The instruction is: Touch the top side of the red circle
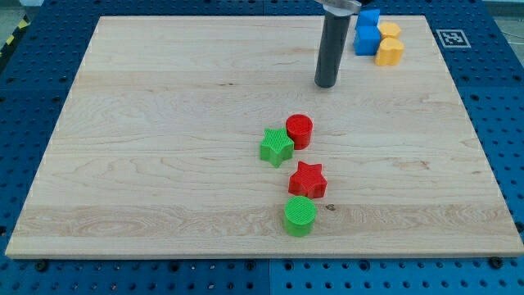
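Observation:
The red circle (300,130) stands near the middle of the wooden board (164,123). A green star (277,147) touches its lower left side. My tip (327,83) is above the red circle and a little to its right, apart from it by a clear gap. A red star (308,179) lies below the red circle, and a green circle (300,215) lies just below the red star.
Two blue blocks (368,33) and two yellow blocks (390,47) sit clustered at the view's top right, right of the rod. A blue pegboard (499,123) surrounds the board. A marker tag (452,38) sits at the top right corner.

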{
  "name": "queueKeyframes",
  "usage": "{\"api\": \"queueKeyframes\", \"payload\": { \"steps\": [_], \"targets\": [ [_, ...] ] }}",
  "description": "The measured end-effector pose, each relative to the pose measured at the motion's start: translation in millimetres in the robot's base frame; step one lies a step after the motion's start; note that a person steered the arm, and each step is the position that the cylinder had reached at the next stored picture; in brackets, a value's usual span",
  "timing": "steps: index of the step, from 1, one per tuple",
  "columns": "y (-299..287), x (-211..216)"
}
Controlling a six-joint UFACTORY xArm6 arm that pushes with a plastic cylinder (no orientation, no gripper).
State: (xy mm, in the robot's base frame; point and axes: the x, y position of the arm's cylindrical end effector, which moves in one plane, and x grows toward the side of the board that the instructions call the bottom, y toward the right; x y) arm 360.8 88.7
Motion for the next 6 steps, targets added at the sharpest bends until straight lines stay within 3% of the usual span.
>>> {"api": "queueKeyframes", "payload": {
  "steps": [4, 6],
  "targets": [
    [-63, 46],
    [-65, 83]
  ]
}}
